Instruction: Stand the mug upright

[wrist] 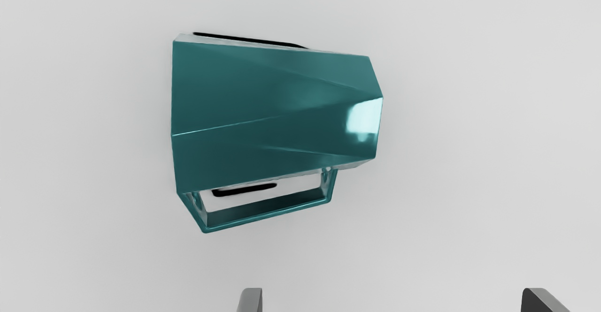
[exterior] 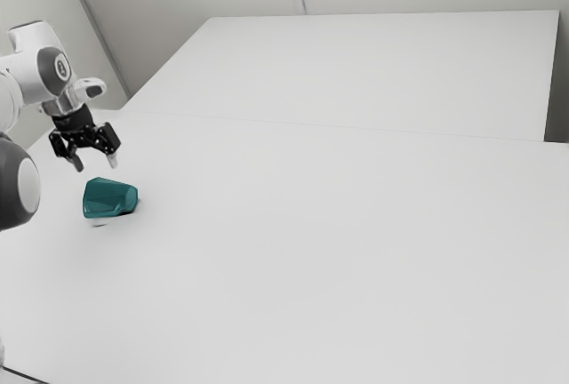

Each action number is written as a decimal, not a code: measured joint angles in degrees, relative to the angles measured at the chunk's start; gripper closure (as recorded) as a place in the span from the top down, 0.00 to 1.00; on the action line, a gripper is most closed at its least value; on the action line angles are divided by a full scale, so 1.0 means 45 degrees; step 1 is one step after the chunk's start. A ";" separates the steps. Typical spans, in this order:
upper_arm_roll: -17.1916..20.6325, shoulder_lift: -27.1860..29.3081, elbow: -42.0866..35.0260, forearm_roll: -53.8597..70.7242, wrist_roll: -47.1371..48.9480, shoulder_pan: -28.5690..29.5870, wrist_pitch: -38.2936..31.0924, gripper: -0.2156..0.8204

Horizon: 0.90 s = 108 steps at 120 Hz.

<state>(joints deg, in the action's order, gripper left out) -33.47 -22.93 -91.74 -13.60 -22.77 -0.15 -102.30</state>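
The mug (exterior: pixel 108 198) lies on its side, at the exterior view's five o'clock from the open, empty gripper (exterior: pixel 95 163); righting remains.

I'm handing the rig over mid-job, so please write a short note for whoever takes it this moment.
Tool: open, fingers well apart, holding nothing; it hovers near the mug, over the table.
Mug: teal, lying on its side on the table, wide end toward the exterior view's left. Its handle sticks out from the body on the side nearer the fingers.
Done: the tool is close to the mug; no grasp made.
To do: grip the mug, turn it upright, set it down and let go.
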 joint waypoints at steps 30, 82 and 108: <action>0.0183 -0.1531 0.1734 -0.1648 -0.2650 0.1677 -0.0180 0.79; 0.0478 -0.2727 0.2549 -0.2984 -0.5808 0.2966 0.0539 0.79; 0.0468 -0.3140 0.2551 -0.3961 -0.6967 0.3407 0.0920 0.79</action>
<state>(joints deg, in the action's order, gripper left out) -31.36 -37.06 -80.26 -31.43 -54.12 15.18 -98.16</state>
